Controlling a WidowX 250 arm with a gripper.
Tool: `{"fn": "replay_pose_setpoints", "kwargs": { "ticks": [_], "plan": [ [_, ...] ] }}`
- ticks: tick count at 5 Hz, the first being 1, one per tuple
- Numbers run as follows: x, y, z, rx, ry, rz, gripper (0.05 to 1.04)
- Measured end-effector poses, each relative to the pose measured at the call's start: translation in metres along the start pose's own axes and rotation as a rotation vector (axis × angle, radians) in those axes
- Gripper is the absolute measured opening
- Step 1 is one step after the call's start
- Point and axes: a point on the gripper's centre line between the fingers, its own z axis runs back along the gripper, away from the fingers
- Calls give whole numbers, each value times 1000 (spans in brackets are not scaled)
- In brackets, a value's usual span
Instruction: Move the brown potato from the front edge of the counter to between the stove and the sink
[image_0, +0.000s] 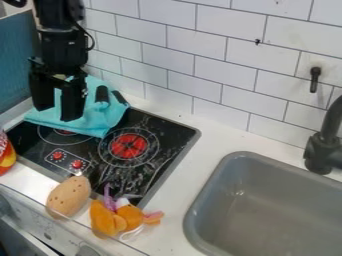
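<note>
Sink (267, 215) open above — faucet (325, 147), wall (217, 57) behind

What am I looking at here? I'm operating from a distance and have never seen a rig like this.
This is one picture, from a fixed camera looking down at a slant on a toy kitchen. The black machine at upper left is a robot arm. Its claw hangs down with its two fingers apart, over a teal cloth; I see nothing held, but can't tell whether it touches the cloth. The cloth covers the far-left part of a black stove, and a dark object lies on it. Near the stove's front edge are a tan, potato-like toy and an orange toy. At right is a grey sink with a black faucet.
</note>
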Motion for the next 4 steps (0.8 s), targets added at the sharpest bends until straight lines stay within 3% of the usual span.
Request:
{"fn": "replay_pose_setpoints", "kwargs": {
  "ticks": [1, 3, 4],
  "plan": [
    [-20, -9, -5, 17, -31, -5, 1000],
    [-52, -27, -20, -6, 24, -86, 1000],
    [-53, -27, -22, -3, 20, -141, 1000]
  ]
}}
